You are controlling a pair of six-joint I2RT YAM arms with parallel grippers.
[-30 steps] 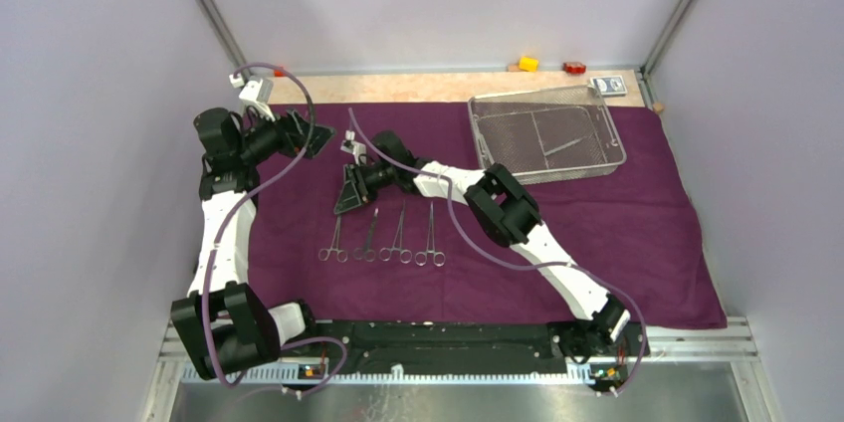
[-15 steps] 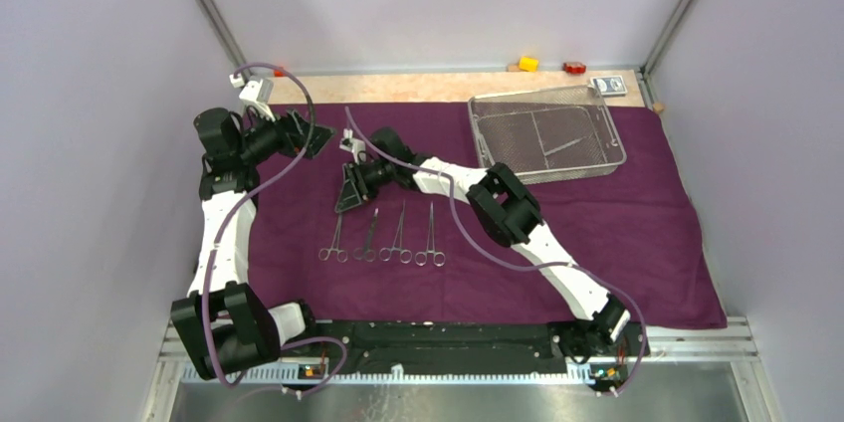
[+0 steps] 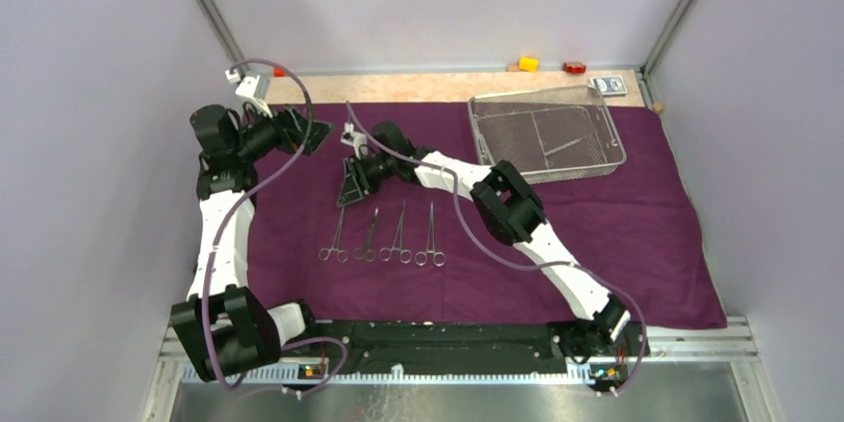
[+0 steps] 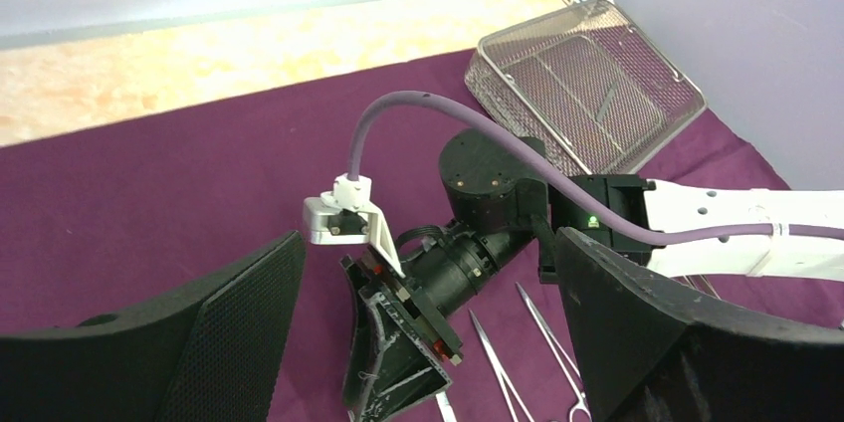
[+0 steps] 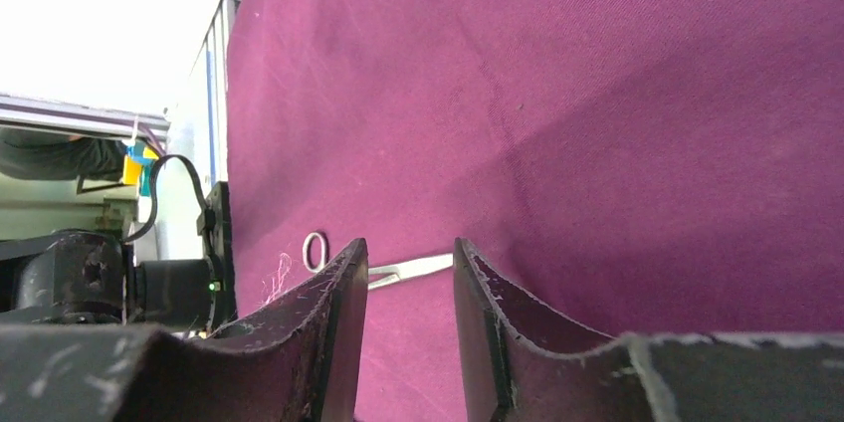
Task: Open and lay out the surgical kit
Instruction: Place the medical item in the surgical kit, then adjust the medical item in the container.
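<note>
- The dark purple cloth wrap (image 3: 617, 233) lies spread flat over most of the bench (image 3: 398, 87).
- The wire-mesh steel tray (image 3: 518, 148) sits on the cloth's far right part, with one slim steel instrument (image 3: 563, 146) lying inside.
- Four ring-handled clamps (image 3: 399, 233) lie side by side on the cloth left of its middle, ring ends toward the arm bases.
- The right end effector (image 3: 345, 201) points mostly level just beyond the far tips of the leftmost clamps. Its fingers stand a narrow gap apart and hold nothing; the wrist view shows one clamp on the cloth through that gap.
- The left end effector (image 3: 316, 136) hangs over the cloth's far left part, spread wide and holding nothing.
- A yellow block (image 3: 528, 64), a red block (image 3: 574, 68) and a blue-white card packet (image 3: 608, 85) sit on the bench beyond the tray.
</note>
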